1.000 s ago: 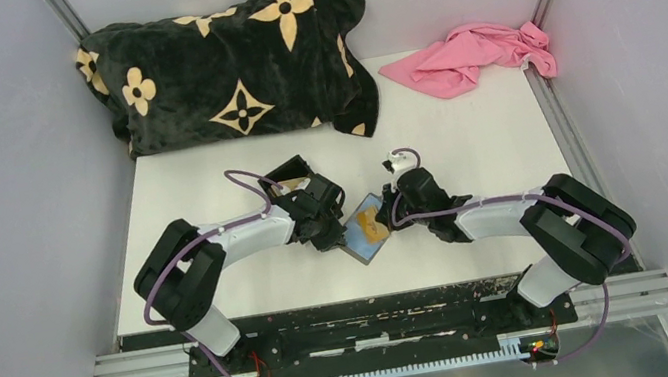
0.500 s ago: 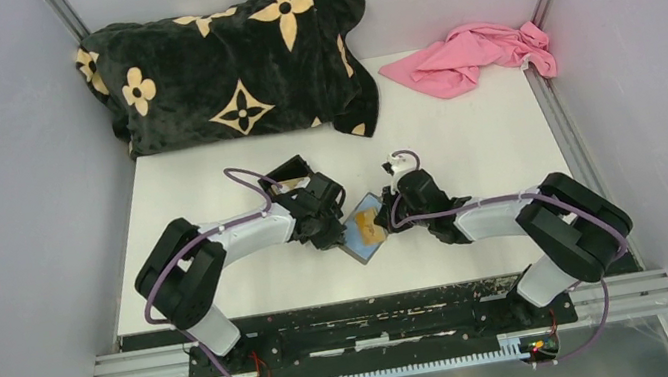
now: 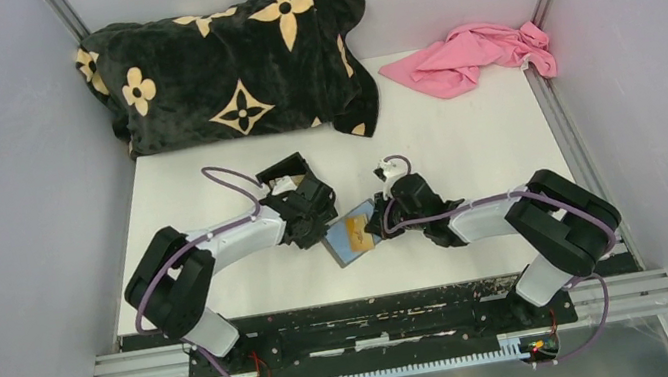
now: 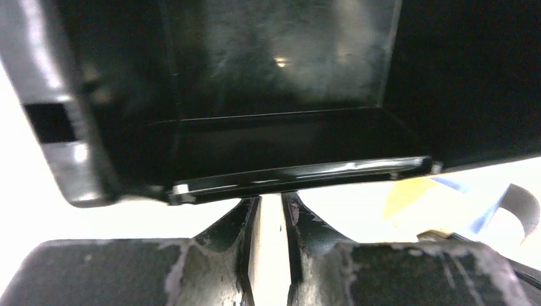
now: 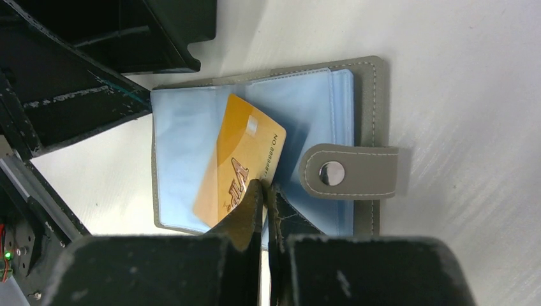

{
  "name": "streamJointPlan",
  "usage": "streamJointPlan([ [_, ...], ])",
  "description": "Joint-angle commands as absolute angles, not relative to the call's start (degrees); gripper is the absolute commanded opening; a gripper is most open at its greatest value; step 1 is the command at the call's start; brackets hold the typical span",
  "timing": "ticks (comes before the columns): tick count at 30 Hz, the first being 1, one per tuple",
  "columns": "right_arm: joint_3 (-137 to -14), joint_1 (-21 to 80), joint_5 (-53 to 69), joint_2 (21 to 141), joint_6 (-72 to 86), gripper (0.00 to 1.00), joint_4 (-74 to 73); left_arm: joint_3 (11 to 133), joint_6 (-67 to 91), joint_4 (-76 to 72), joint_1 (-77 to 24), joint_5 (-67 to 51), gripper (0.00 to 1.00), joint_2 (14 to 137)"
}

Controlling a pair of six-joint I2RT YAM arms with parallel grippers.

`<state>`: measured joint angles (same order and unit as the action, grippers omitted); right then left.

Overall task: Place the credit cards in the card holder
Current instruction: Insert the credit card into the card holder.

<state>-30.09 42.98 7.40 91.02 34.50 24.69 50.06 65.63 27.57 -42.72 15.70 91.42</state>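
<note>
The grey card holder [image 5: 373, 95] lies open on the white table, its blue clear sleeves up and its clasp tab [image 5: 348, 172] to the right. It also shows in the top view [image 3: 347, 247]. A gold credit card [image 5: 245, 156] lies slanted on the sleeves. My right gripper [image 5: 265, 188] is shut on that card's lower edge and sits right of the holder in the top view [image 3: 377, 225]. My left gripper [image 3: 320, 223] is just left of the holder. In its wrist view its jaws [image 4: 271, 204] stand almost shut, with nothing seen between them. Other cards show in the black box.
A black plastic box [image 4: 281, 64] fills the left wrist view right in front of the fingers and shows at the upper left of the right wrist view [image 5: 127, 32]. A black blanket with tan flowers [image 3: 228, 58] lies at the back left. A pink cloth [image 3: 476, 55] lies at the back right.
Both grippers and the open card holder with the gold card have shifted a little to the left. The right gripper stays shut on the card.
</note>
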Motion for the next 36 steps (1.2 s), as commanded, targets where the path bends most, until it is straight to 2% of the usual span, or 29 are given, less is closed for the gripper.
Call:
streamJointPlan([
  [1,-29.0,43.9,8.8,93.8,32.3,0.01,14.4,48.0,67.9,31.2,-41.9,20.7,0.23,88.7],
  [16,-32.0,44.1,8.1,94.9,32.1,0.01,12.7,42.3,73.6,31.7,-47.2,18.4,0.2,82.0],
  [24,-32.3,44.2,8.4,95.3,32.2,0.01,12.8,43.3,74.5,30.4,-51.7,17.8,0.18,88.1],
  [36,-35.4,44.2,9.7,93.1,29.5,0.01,6.1,41.8,75.4,31.6,-52.0,19.7,0.18,94.3],
])
